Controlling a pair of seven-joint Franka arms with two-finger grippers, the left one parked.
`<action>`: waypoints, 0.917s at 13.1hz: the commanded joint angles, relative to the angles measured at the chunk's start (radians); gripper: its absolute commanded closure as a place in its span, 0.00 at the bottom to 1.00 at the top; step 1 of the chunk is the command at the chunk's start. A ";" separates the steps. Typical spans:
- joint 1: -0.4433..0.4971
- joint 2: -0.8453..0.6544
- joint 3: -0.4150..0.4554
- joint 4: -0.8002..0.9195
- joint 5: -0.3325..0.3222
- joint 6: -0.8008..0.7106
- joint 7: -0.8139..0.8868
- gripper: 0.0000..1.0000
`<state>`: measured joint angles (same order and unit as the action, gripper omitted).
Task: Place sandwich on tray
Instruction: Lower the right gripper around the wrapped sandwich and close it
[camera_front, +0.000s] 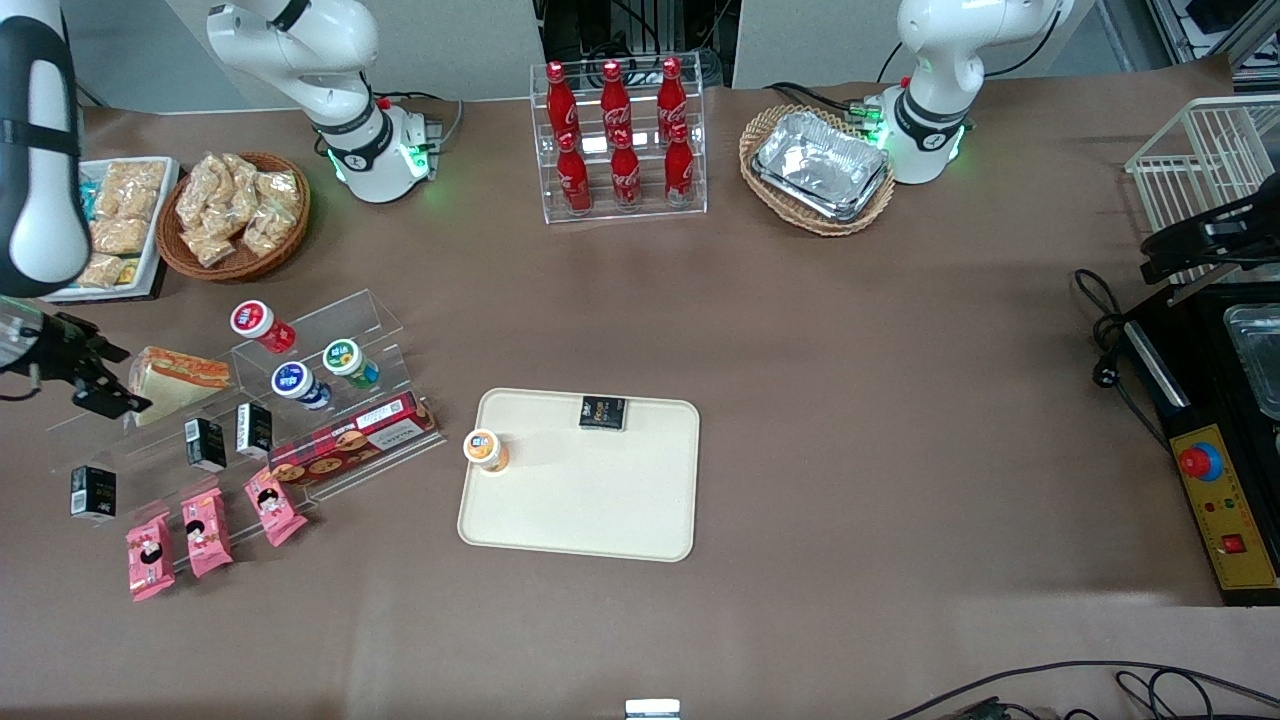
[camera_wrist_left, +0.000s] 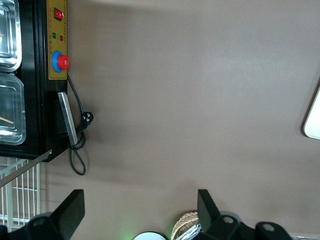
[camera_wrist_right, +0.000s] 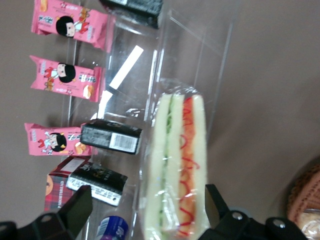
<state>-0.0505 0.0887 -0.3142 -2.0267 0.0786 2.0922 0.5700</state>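
1. The pincer (camera_front: 100, 385) is hanging with fingers spread, released, just beside the sandwich (camera_front: 175, 382), its arm partly cut off by the frame edge.
2. The sandwich is resting on the clear stepped rack (camera_front: 320, 340) (wrap glare blurring its outline).
3. The tray (camera_front: 585, 500) is sitting well apart on the desk (camera_front: 900, 420), mostly bare.

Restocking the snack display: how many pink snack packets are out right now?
3, in a row on the lowest front step of the clear stand. More may be hidden. The claw is open, beside the sandwich.
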 joint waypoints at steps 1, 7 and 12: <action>0.005 -0.030 0.020 -0.117 0.020 0.138 0.022 0.00; -0.014 -0.037 0.010 -0.141 0.021 0.143 -0.105 0.00; -0.014 -0.026 0.010 -0.130 0.021 0.137 -0.105 0.07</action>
<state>-0.0622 0.0723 -0.3045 -2.1407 0.0818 2.2119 0.4850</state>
